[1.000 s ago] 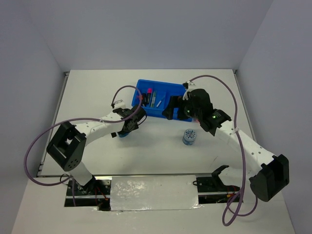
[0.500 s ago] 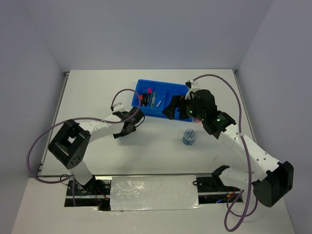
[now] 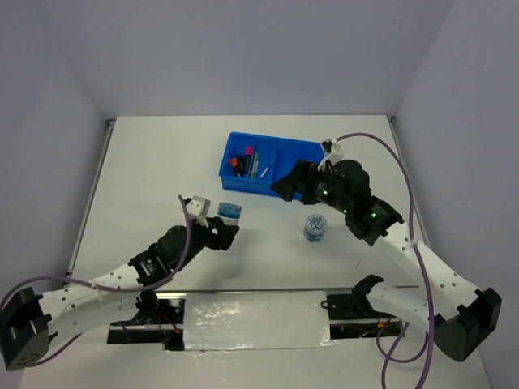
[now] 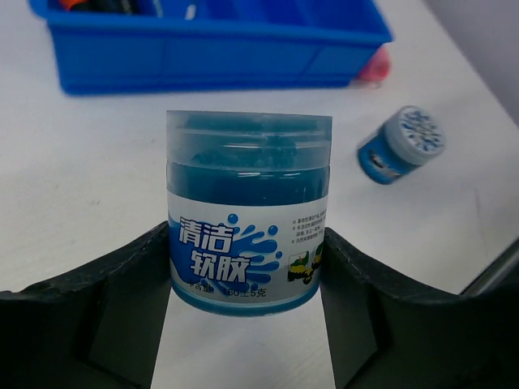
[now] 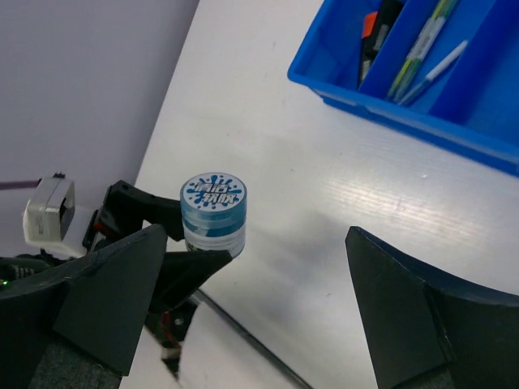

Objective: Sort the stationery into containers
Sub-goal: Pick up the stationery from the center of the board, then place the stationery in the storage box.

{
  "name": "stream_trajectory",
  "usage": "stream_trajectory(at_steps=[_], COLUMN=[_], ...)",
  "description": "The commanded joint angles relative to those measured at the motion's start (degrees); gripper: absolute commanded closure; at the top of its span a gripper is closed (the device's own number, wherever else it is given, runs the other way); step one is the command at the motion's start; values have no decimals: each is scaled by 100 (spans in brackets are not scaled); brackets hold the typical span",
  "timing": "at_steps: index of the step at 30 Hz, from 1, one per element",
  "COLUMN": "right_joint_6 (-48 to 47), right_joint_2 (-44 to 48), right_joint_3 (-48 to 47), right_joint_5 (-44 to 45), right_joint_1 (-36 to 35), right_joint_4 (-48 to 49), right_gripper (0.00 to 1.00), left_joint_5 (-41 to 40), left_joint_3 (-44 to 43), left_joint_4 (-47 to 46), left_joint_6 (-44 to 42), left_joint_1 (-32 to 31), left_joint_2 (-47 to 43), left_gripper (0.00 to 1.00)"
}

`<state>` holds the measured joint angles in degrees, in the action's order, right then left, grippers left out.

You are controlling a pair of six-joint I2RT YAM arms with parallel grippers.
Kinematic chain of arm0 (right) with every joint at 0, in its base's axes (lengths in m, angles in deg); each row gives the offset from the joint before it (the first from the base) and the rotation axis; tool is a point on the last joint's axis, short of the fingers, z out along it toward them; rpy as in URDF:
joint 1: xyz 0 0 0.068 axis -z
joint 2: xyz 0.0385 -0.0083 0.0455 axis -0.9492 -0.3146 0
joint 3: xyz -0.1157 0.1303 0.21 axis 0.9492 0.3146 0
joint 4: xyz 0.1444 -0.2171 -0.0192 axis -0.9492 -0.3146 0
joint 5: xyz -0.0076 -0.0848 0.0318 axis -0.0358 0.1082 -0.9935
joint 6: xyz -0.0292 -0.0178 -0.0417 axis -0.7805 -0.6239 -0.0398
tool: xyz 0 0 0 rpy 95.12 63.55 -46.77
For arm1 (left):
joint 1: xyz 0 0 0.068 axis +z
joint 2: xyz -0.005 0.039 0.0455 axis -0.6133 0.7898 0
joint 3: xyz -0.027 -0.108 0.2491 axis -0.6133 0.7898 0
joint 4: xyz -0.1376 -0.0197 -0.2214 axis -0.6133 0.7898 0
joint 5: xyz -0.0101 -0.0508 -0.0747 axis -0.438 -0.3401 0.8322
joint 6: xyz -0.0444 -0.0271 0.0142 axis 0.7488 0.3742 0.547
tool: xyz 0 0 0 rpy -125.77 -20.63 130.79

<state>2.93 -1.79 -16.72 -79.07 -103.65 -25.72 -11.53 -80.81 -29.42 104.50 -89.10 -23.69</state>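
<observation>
Jar is clamped in left gripper, near tray but apart from it; it should be carried upright over a free compartment and lowered before release; right gripper is spread wide, nothing in it; second jar stands on tabletop near tray.
</observation>
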Motion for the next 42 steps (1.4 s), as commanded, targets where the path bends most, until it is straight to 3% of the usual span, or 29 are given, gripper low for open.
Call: stream_trajectory(at_steps=[1,5,10,23,32,34,35,37,38,39,40,42], right_joint_6=[825,984,1116,1239,809,712,712,730,721,721,703,590], right_joint_2=[-106,-370,-634,-959,-1425,-1513,-1504,-1461,-1434,-1399,-1373,-1329], right_joint_3=[82,-24,-112,125,-129,-138,-103,-42,-50,-68,-68,-120], right_joint_5=[176,255,458,-69,-35,-140,-184,-193,-175,-54,-9,88], right_joint_1=[-255,-667,-1336,-1653,-1951,-1995,-2004,-2039,-2040,-2040,-2040,-2040], right_joint_4=[95,94,367,1166,755,753,823,1000,1000,983,974,974], right_gripper=[0,0,0,1,5,12,31,51,83,97,100,100], left_joint_5=[1074,1758,2016,2288,2270,2280,2280,2218,2183,2139,2122,2121], left_joint_3=[290,342,334,202,44,26,26,26,35,44,61,88], left_joint_4=[-2171,-2443,-2523,-2347,-2224,-2189,-2180,-2110,-2066,-2005,-1917,-1838], left_joint_6=[-1198,-1707,-1893,-1998,-2112,-2130,-2139,-2130,-2122,-2087,-2060,-2060], left_joint_1=[-6,-15,-24,-24,-24,-24,-24,-24,-24,-24,-24,-24], left_joint_2=[-457,-624,-651,-422,-475,-475,-484,-501,-510,-528,-563,-589], left_gripper=[100,100,100,100,100,100,100,100,97,89,74,70])
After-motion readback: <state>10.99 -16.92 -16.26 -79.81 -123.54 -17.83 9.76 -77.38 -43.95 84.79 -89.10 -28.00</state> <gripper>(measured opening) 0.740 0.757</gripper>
